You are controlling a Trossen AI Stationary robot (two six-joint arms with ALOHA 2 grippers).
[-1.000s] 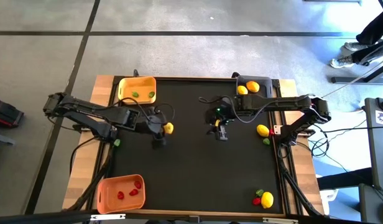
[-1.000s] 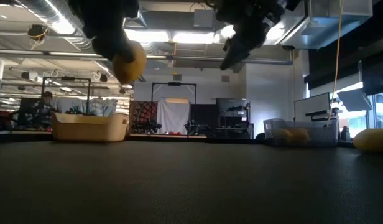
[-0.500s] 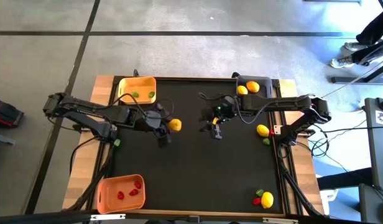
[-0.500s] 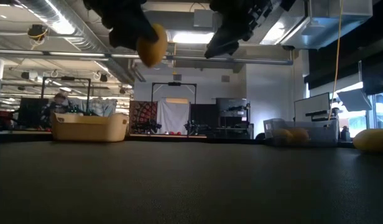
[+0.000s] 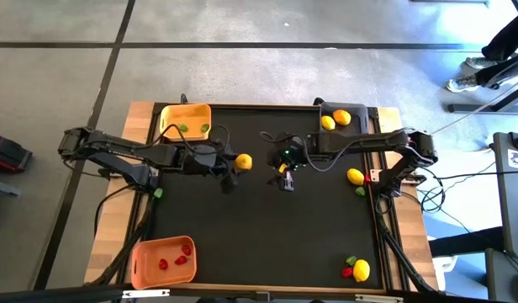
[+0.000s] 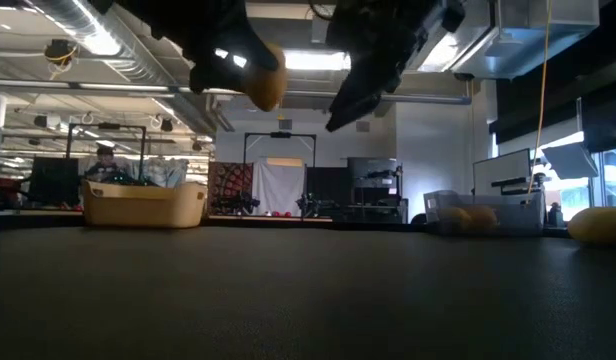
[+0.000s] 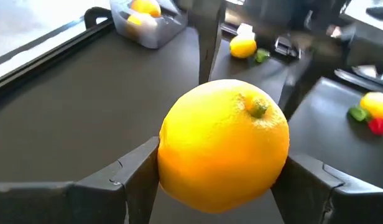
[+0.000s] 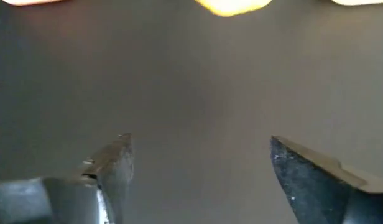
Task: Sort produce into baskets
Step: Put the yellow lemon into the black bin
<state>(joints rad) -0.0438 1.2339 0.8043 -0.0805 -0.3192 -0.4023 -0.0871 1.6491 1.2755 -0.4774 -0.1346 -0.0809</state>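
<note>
Holding an orange clear of the table, the left pincer sits over the middle of the table, slightly toward its far edge. Left wrist view: both fingers press on opposite sides of the fruit, stem end up.

Right pincer: just beside the left one, also above mid-table, tilted downward. Its fingers stand wide apart with only bare dark mat between them. The two pincers are near each other but apart, the orange between them.

Baskets:
- Yellow basket at the far left corner; two small green pieces inside.
- Orange basket at the near left corner; several red pieces inside.
- Dark grey basket at the far right corner; two fruits inside.

Loose produce:
- One lemon near the right edge, with a small green-and-red piece just beside it.
- One lemon at the near right corner, touching or nearly touching a green piece and a red piece.
- One green piece on the dark mat at the left edge.

Low view: a person shows in the room far behind the table.
</note>
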